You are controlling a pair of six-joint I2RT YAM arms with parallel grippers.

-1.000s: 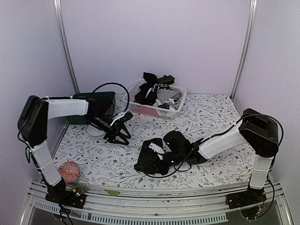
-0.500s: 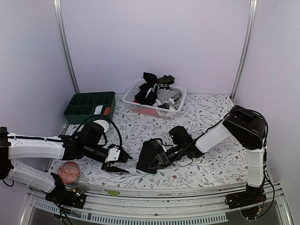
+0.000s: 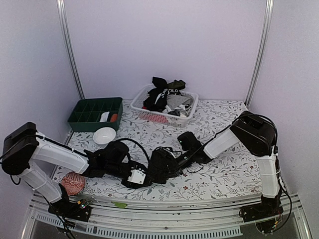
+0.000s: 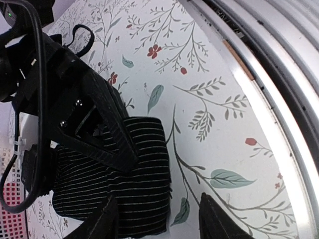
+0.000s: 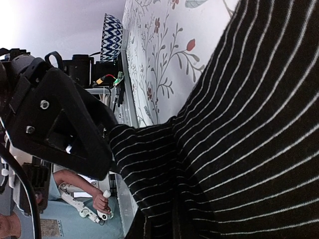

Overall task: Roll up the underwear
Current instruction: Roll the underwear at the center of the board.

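Change 1: my left pincer (image 4: 160, 223) has swung from the far left of the table (image 3: 224, 169), by the green tray (image 3: 97, 100), down to the near middle. It now stands released, its 2 fingers apart. The near edge of the black striped underwear (image 4: 132, 199) lies between them, not yet pinched.

Change 2: my right pincer (image 4: 119, 149) is clenched, as far as I can see on a fold of that same garment, and holds it in place. The cloth was already compact 1 second back. It is still gathered into a compact flat block near the table's front edge, well apart from the white basket (image 3: 159, 118) where the other pieces lie.

Reading: both pincers now meet at 1 garment. I judge the folding about done and the roll itself not begun.

Next: left should close on the free edge while right holds.

Risk: the layers may slip apart if right lets go early.
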